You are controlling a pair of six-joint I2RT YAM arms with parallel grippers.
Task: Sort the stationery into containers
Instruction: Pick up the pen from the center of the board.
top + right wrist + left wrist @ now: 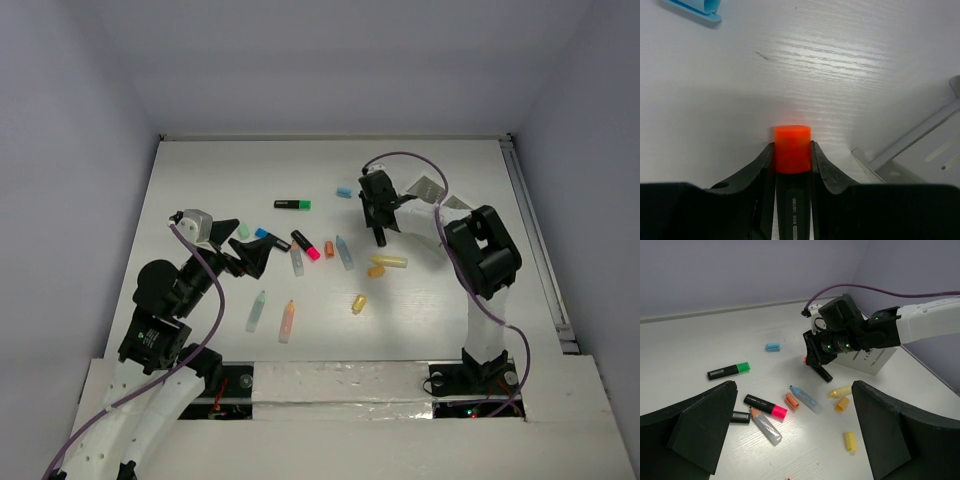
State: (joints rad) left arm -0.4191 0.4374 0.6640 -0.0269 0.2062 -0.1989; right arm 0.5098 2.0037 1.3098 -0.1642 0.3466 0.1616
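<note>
1. Right wrist view: right gripper (792,146) clenched on a black marker with orange cap (792,156); the cap end protruded ahead of the jaws, just above the table (840,60).
2. White box (935,150) lay right of those jaws, light blue cap (695,6) ahead-left.
3. Left gripper (794,390) was spread wide, empty; pink-capped highlighter (766,406) and light blue marker (806,399) lay ahead between its jaws.

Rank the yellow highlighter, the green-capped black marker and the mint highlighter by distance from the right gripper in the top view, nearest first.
1. The yellow highlighter: just on the arm-base side of the right gripper, which grips an orange-capped marker.
2. The green-capped black marker: off to its left, mid-table.
3. The mint highlighter: far left, toward the near edge.
</note>
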